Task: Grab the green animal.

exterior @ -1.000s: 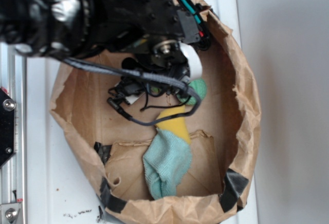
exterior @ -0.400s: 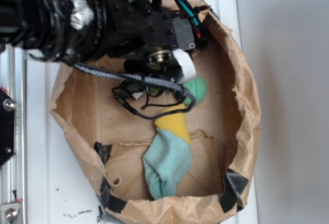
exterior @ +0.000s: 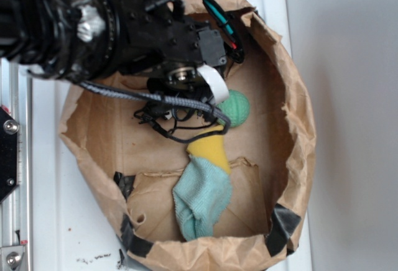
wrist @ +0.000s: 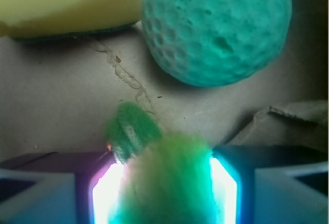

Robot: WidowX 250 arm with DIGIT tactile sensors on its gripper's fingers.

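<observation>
Two views: exterior first, then wrist.
Exterior: the gripper [exterior: 208, 94] was seen low inside the paper bag [exterior: 298, 128], beside the ball [exterior: 234, 109]; the animal was hidden beneath the arm.
Wrist: the animal [wrist: 162, 175] was held between the closed fingers [wrist: 229, 183], fuzzy body pinched.
Handling: it was judged light, soft and squashable; the body's middle suited the hold best.

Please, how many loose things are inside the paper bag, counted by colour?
Green: 2 (animal between the gripper fingers, ball)
Yellow: 1 (sponge)
Light blue: 1 (cloth)
Total: 4
</observation>
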